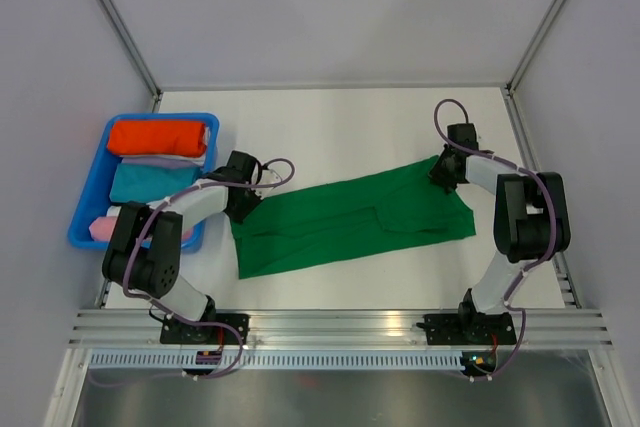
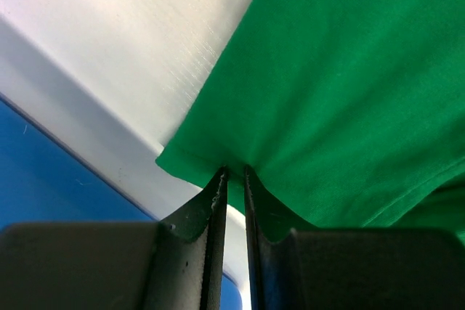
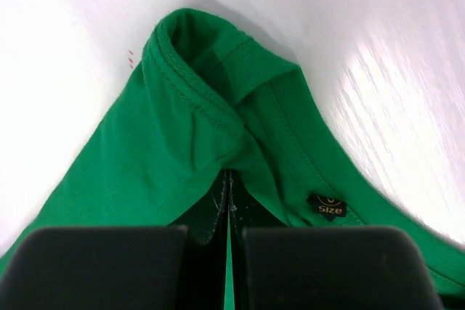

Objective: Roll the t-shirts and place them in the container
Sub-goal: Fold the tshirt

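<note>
The green t-shirt (image 1: 350, 219) lies folded into a long band across the middle of the table. My left gripper (image 1: 242, 205) is at its left end, shut on the hem corner of the shirt (image 2: 327, 107), with cloth pinched between the fingertips (image 2: 216, 186). My right gripper (image 1: 441, 175) is at the far right end, shut on the shirt near its collar (image 3: 196, 78), beside a small black size tag (image 3: 327, 205). In the right wrist view the t-shirt (image 3: 152, 157) bunches up around the closed fingers.
A blue bin (image 1: 90, 212) stands at the left edge, close to my left arm. It holds an orange-red cloth bundle (image 1: 160, 137), a teal cloth bundle (image 1: 150, 183) and pale cloth. The blue bin rim (image 2: 51, 186) shows in the left wrist view. Enclosure walls surround the table.
</note>
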`<control>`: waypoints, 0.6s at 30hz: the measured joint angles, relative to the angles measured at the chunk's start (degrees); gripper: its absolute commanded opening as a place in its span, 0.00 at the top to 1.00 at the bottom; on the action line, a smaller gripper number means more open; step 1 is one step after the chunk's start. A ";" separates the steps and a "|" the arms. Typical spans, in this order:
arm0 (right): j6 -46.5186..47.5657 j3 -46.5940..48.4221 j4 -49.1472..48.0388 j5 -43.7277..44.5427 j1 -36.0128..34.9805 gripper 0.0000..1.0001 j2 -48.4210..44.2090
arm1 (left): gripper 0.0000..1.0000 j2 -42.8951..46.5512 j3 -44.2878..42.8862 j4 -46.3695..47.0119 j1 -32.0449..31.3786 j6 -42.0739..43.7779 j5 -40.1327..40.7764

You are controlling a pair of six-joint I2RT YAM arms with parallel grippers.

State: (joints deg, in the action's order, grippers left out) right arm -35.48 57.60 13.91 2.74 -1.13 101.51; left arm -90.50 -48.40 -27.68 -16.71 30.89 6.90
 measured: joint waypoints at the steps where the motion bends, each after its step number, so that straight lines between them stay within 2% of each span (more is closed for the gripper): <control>1: 0.44 1.36 0.46 -0.17 0.00 1.00 0.94 | 0.79 0.42 0.37 0.37 0.04 0.00 -0.24; 5: 2.91 6.12 4.07 -0.04 0.04 1.00 3.23 | 0.78 2.32 1.46 0.52 0.50 -0.02 -3.06; 9: 5.49 7.02 9.05 2.21 0.37 0.98 -0.87 | 0.77 4.15 1.09 -1.79 0.52 -0.46 -6.19; 14: 7.48 5.49 15.26 4.96 0.42 0.98 -17.27 | 0.76 4.87 -2.93 -5.07 0.52 -1.07 -9.14; 18: 6.51 -2.51 16.87 5.11 0.42 1.00 -32.83 | 0.76 5.64 -5.25 -6.49 0.52 -1.27 -10.08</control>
State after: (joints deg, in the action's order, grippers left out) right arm -28.97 55.09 30.79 7.86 -0.71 68.69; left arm -84.86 -53.65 -34.17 -16.19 29.63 -3.18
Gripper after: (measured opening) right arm 0.010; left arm 0.240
